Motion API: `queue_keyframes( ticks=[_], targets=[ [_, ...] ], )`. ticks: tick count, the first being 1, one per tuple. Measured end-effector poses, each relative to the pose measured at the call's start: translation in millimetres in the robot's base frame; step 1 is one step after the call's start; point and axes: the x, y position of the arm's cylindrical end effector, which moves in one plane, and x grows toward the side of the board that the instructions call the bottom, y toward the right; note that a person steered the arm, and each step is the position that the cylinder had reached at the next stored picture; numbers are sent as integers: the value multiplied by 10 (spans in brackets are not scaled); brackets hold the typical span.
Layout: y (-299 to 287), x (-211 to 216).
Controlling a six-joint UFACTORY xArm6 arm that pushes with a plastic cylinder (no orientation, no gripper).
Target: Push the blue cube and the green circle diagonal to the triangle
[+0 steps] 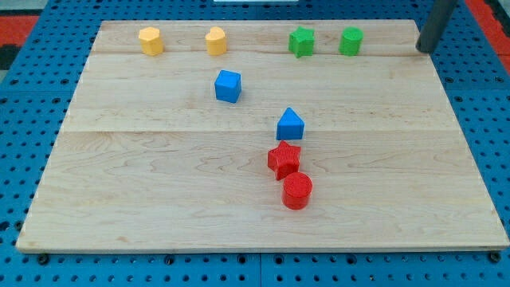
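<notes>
The blue cube (228, 86) sits on the wooden board (143, 183), left of centre in the upper half. The green circle (351, 41) stands near the view's top edge, right of a green star (301, 41). The blue triangle (290, 124) lies near the middle, below and right of the cube. My tip (423, 49) is at the view's top right, by the board's corner, right of the green circle and apart from all blocks.
Two yellow blocks (151, 41) (216, 41) stand along the top left. A red star (284, 159) touches the triangle's lower side, and a red cylinder (297, 191) sits just below it. Blue pegboard surrounds the board.
</notes>
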Motion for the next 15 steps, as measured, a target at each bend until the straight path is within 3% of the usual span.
queue_keyframes(
  ticks=[1,2,3,4,6,7,8,9,11,12,13,14,15],
  targets=[
    [-631,-246],
    [-1629,-171],
    [-1702,401],
    [-1655,471],
    [-1331,-70],
    [-910,105],
    [-1726,363],
    [-1680,331],
    [-2785,602],
    [-2735,461],
    [-3267,516],
    [-3265,676],
    [-2628,678]
  ],
)
